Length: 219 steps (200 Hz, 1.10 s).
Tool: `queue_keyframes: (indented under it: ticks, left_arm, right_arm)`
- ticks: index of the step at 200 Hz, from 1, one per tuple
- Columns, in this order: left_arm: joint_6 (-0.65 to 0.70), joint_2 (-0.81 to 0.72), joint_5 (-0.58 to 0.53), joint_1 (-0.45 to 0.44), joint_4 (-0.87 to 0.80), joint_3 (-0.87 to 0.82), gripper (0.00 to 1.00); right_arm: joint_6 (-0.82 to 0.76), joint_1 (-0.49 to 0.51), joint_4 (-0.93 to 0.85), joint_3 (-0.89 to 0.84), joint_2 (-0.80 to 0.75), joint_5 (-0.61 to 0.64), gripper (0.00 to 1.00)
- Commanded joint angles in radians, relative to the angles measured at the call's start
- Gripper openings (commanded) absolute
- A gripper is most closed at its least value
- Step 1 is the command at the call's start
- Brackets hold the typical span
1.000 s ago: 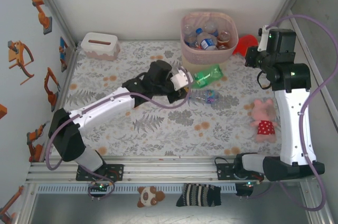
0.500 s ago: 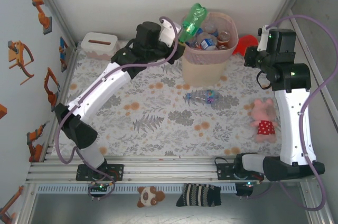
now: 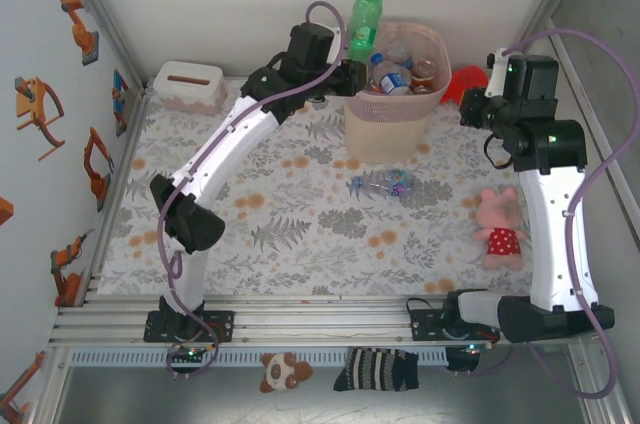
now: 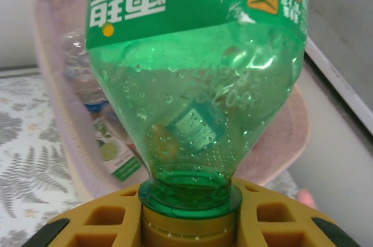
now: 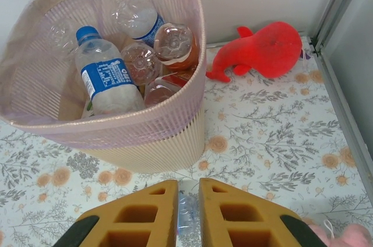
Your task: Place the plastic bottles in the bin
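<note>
I have the left fingers pinching the neck of a green translucent plastic bottle, its base pointing away from the wrist. It hangs above the left rim of the tall pale pink lattice-rimmed plastic bin. The bin stands at the bench's far edge and holds several bottles. The step in hand is the drop. I judge I should carry the bottle further over the mouth, then spread the fingers. My right fingers are slightly apart, empty, near the bin's right side. One clear plastic bottle lies mid-bench, next to fetch.
</note>
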Motion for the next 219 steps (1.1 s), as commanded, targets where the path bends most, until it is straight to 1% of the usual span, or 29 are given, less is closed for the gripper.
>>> queue_keyframes:
  ticks: [1, 34, 55, 82, 113, 176, 188, 219]
  left_arm:
    - [-0.082, 0.055, 0.098, -0.016, -0.064, 0.1, 0.08]
    - [-0.107, 0.127, 0.172, -0.028, -0.053, 0.197, 0.1]
    - [-0.114, 0.153, 0.201, -0.038, -0.019, 0.206, 0.15]
    - [-0.126, 0.181, 0.263, -0.043, 0.008, 0.207, 0.17]
    - [-0.119, 0.196, 0.257, -0.04, -0.015, 0.206, 0.23]
    - [-0.094, 0.188, 0.258, -0.038, -0.042, 0.205, 0.5]
    - [-0.09, 0.181, 0.258, -0.038, -0.043, 0.203, 0.52]
    - [-0.081, 0.16, 0.256, -0.038, -0.04, 0.201, 0.54]
  right_arm:
    - [0.018, 0.005, 0.019, -0.014, -0.005, -0.002, 0.17]
    - [0.015, 0.005, 0.021, -0.023, -0.009, 0.004, 0.17]
    - [0.014, 0.005, 0.021, -0.022, -0.008, 0.006, 0.17]
    - [0.014, 0.005, 0.024, -0.024, -0.005, 0.003, 0.17]
    - [0.015, 0.005, 0.027, -0.025, -0.002, 0.003, 0.17]
    - [0.017, 0.005, 0.028, -0.02, 0.004, 0.0, 0.17]
    - [0.02, 0.005, 0.031, -0.02, 0.006, -0.002, 0.17]
    - [0.027, 0.005, 0.043, -0.015, 0.017, -0.019, 0.17]
